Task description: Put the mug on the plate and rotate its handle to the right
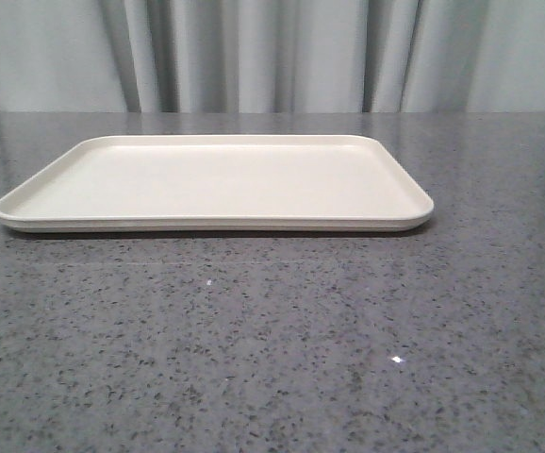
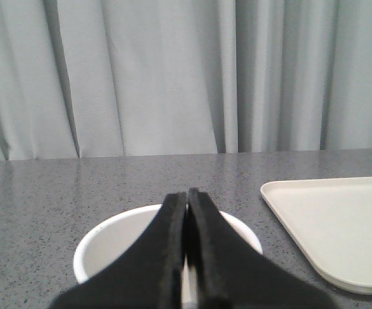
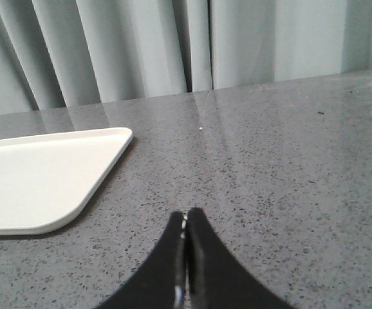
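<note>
The cream plate [image 1: 216, 179] lies on the grey table in the front view, with nothing on it. Neither gripper nor the mug shows there. In the left wrist view, the white mug [image 2: 112, 241] stands on the table with its open top showing, a short way from the plate's corner [image 2: 340, 225]. My left gripper [image 2: 187, 193] is shut and empty, its fingers crossing in front of the mug's opening. The handle and the smiley face are hidden. My right gripper [image 3: 186, 214] is shut and empty over bare table, beside another corner of the plate [image 3: 38, 187].
A grey speckled tabletop [image 1: 272, 359] stretches in front of the plate. A pale pleated curtain [image 1: 272, 57] hangs behind the table's far edge.
</note>
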`<control>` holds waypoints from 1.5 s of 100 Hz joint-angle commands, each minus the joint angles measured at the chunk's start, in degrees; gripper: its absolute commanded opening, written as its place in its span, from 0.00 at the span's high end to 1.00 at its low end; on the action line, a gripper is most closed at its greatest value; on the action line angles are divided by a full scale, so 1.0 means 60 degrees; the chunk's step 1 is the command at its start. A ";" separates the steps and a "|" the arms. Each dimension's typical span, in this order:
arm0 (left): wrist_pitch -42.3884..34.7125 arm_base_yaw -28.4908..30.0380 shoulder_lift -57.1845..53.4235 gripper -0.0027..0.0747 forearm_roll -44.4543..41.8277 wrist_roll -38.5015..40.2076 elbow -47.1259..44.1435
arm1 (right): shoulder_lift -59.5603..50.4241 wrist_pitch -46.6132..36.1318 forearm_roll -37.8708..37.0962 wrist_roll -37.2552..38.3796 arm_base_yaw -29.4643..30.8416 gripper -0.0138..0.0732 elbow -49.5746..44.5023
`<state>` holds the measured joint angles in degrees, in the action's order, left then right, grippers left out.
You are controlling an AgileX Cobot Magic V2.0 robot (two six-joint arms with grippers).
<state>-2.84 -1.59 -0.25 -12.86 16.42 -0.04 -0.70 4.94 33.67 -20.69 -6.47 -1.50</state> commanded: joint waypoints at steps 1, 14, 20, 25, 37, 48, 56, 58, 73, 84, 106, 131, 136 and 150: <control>-0.0893 0.0020 -0.0271 0.99 0.0049 -0.0005 -0.0087 | -0.0183 -0.0686 0.0048 -0.0085 0.0003 0.97 -0.0012; -0.0975 0.0020 -0.0271 0.99 0.0049 -0.0005 -0.0087 | -0.0183 -0.0686 0.0048 -0.0085 0.0003 0.97 -0.0012; -0.1031 0.0020 -0.0271 0.99 0.0049 -0.0005 -0.0087 | -0.0183 -0.0686 0.0048 -0.0085 0.0003 0.97 -0.0012; -0.1031 0.0020 -0.0271 0.99 0.0049 -0.0005 -0.0087 | -0.0183 -0.0686 0.0048 -0.0085 0.0003 0.97 -0.0012; -0.1031 0.0020 -0.0271 0.99 0.0049 -0.0005 -0.0087 | -0.0183 -0.0699 0.0048 -0.0085 0.0003 0.97 -0.0012; -0.1031 0.0020 -0.0271 0.99 0.0049 -0.0005 -0.0087 | -0.0183 -0.0699 0.0048 -0.0085 0.0003 0.97 -0.0012; -0.1031 0.0020 -0.0271 0.99 0.0049 0.0012 -0.0087 | -0.0183 -0.0709 0.0048 -0.0085 0.0003 0.97 -0.0012; -0.1031 0.0020 -0.0271 0.99 0.0049 0.0012 -0.0087 | -0.0183 -0.0709 0.0048 -0.0085 0.0003 0.97 -0.0012; -0.1053 0.0020 -0.0271 0.99 0.0067 0.0012 -0.0087 | -0.0183 -0.0719 0.0048 -0.0085 0.0003 0.97 -0.0004; -0.1143 0.0020 -0.0271 0.99 0.0160 0.0012 -0.0087 | -0.0183 -0.0771 0.0048 -0.0085 0.0003 0.97 -0.0004; -0.1218 -0.0003 -0.0271 0.99 0.1487 0.0175 0.0595 | -0.0142 -0.1257 0.0167 -0.0097 0.0003 0.97 0.0730; 0.2031 -0.0003 0.0283 0.99 0.1795 0.0265 0.3632 | 0.1498 -0.0572 0.0148 -0.0677 0.0003 0.97 0.3125; 0.2433 -0.0003 0.0543 0.99 0.1638 0.0265 0.4220 | 0.1976 -0.0399 0.0148 -0.0837 0.0003 0.97 0.3668; 0.3219 -0.0003 0.1331 0.99 0.1010 0.0265 0.5931 | 0.3157 -0.0065 0.0148 -0.1377 0.0003 0.97 0.5279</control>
<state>16.97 -1.59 3.99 -4.70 17.55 27.76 13.86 6.60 34.50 -26.30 -6.47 23.34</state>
